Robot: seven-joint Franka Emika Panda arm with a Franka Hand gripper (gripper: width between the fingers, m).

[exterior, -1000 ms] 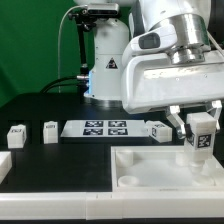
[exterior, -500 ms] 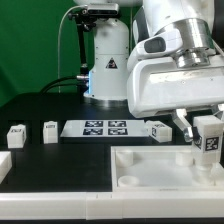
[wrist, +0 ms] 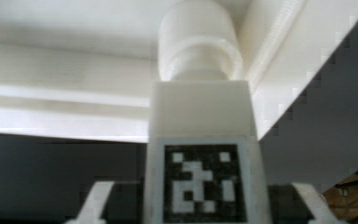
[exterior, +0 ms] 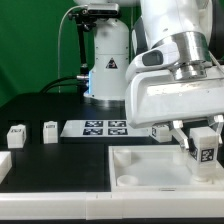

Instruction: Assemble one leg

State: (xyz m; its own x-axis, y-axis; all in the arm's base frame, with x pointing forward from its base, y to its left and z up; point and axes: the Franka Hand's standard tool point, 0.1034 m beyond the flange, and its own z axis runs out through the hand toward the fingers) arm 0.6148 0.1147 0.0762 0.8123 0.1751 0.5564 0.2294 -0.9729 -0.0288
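My gripper (exterior: pixel 204 150) is shut on a white leg (exterior: pixel 204 147) with a black-and-white tag on its face. It holds the leg upright over the far right part of the large white square panel (exterior: pixel 150 170). In the wrist view the held leg (wrist: pixel 204 140) fills the middle, its rounded peg end pointing at the white panel (wrist: pixel 60 95), and my gripper (wrist: pixel 197 205) has a finger at each side of it. Three more legs lie on the black table: two at the exterior view's left (exterior: pixel 15 134) (exterior: pixel 50 131) and one behind the panel (exterior: pixel 160 131).
The marker board (exterior: pixel 105 128) lies flat at the middle of the table. A white part (exterior: pixel 3 165) sits at the left edge. The panel has a round socket (exterior: pixel 127 181) near its front left corner. The robot base (exterior: pixel 105 60) stands behind.
My gripper has moved with the leg toward the exterior view's right and slightly lower over the panel.
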